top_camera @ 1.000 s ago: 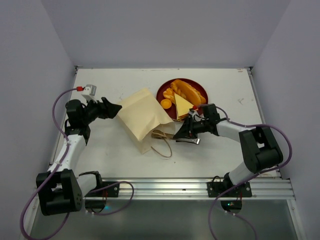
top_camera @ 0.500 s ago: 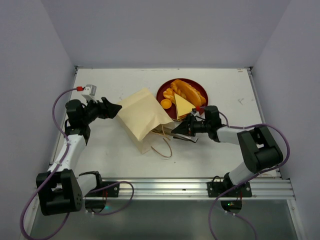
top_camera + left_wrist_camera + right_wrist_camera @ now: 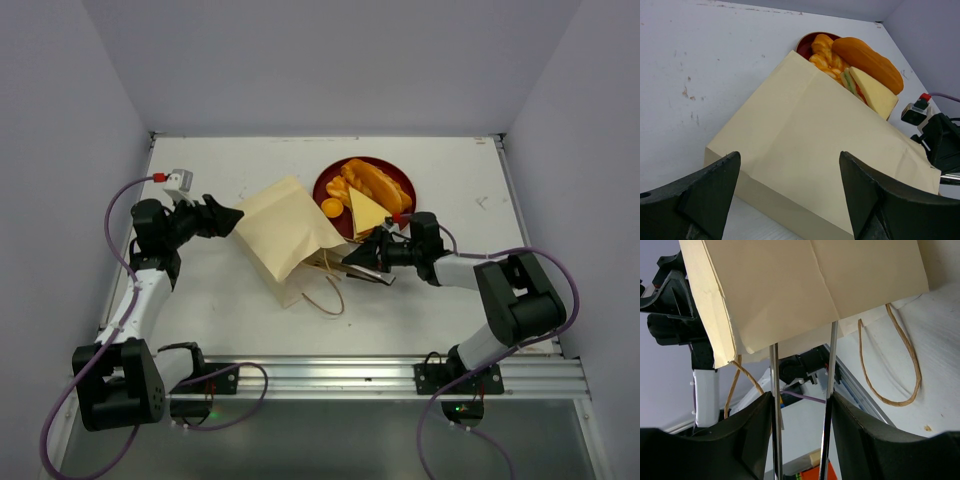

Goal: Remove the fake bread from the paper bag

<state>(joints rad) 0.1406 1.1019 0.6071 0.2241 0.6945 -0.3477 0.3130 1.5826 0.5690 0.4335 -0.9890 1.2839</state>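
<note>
a: what can't you make out?

b: the inside of the paper bag (image 3: 285,235). it lies on its side on the white table (image 3: 455,175), and no view looks into its mouth. the right gripper (image 3: 346,267) is at that mouth, and in its wrist view the two thin metal arms of its tongs run up and vanish behind the paper edge, so their tips are hidden.

a: is it holding anything?

b: the fingers stand apart with a moderate gap and hold a pair of tongs between them. what the tips touch, i cannot tell.

a: and the left gripper (image 3: 236,218)?

b: spread wide at the bag's closed end, one dark finger (image 3: 705,195) on either side of the corner. contact is unclear.

a: how does the bag look?

b: cream-tan and smooth with one centre crease. a brown cord handle (image 3: 890,365) loops on the table beside the mouth.

a: where is the fake bread (image 3: 370,195)?

b: on the red plate (image 3: 321,182) just beyond the bag: a long orange roll (image 3: 867,57), a pale triangular sandwich slice (image 3: 875,92) and ridged orange pieces (image 3: 825,55). the top view shows the whole plate, while the left wrist view has the bag covering its near part.
</note>
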